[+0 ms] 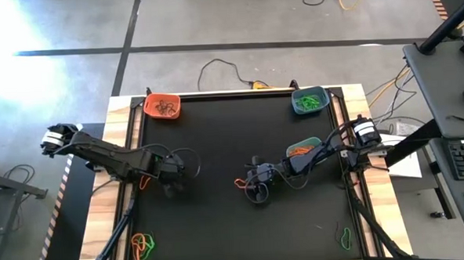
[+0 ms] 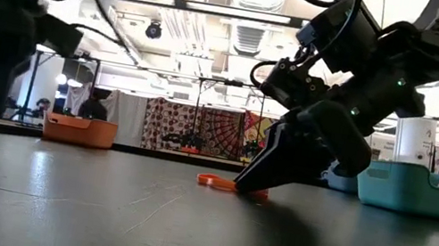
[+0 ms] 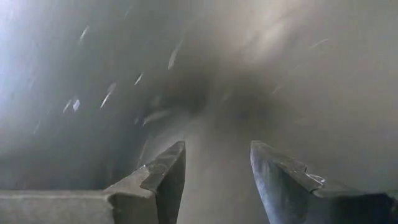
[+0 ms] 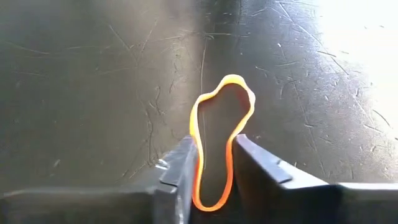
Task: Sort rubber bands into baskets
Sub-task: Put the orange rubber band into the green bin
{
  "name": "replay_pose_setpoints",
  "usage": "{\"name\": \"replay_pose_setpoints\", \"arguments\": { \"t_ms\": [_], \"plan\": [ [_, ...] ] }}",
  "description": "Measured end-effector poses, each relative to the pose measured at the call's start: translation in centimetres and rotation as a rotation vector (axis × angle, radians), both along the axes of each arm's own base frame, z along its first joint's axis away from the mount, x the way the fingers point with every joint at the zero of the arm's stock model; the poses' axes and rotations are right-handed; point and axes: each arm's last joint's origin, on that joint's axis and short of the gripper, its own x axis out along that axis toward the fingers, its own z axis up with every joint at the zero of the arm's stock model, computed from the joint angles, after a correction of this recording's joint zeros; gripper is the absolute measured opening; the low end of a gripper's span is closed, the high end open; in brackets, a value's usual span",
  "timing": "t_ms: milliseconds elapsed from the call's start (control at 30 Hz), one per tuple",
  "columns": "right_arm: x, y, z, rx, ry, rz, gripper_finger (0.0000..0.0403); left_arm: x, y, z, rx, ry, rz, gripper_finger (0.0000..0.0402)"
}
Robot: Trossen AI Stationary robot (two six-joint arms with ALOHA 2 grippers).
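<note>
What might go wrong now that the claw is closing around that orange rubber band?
The right gripper has only part of the orange band between its fingers, flat on the mat; it may slip out when lifted. The nearest basket already holds bands and sits close beside the arm, so a swing could nudge it.

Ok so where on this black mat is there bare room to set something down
Free: the mat's middle back, between the orange plastic basket and the far teal basket, and the front middle. Crowded: mid-right, where the right gripper straddles an orange rubber band beside the nearer teal basket; loose bands sit front-left.
</note>
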Motion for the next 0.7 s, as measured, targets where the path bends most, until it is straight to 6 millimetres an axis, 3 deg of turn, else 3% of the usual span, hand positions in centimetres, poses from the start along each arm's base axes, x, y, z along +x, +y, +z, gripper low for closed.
{"name": "replay_pose_setpoints", "arguments": {
  "t_ms": [233,400,700],
  "plan": [
    [-0.3,-0.1,2.0,0.040,-0.012,-0.032,0.0015,-0.5,0.0,0.6,-0.044,0.064,0.131,0.0166],
    [-1.1,-0.4,4.8,0.041,-0.037,-0.027,0.0010,1.0,-0.2,2.7,-0.019,-0.023,0.092,0.0166],
    [-4.0,-1.9,12.6,-0.142,0.049,-0.025,0.0009,2.3,-0.3,5.3,0.001,-0.121,0.137,0.0166]
  ]
}}
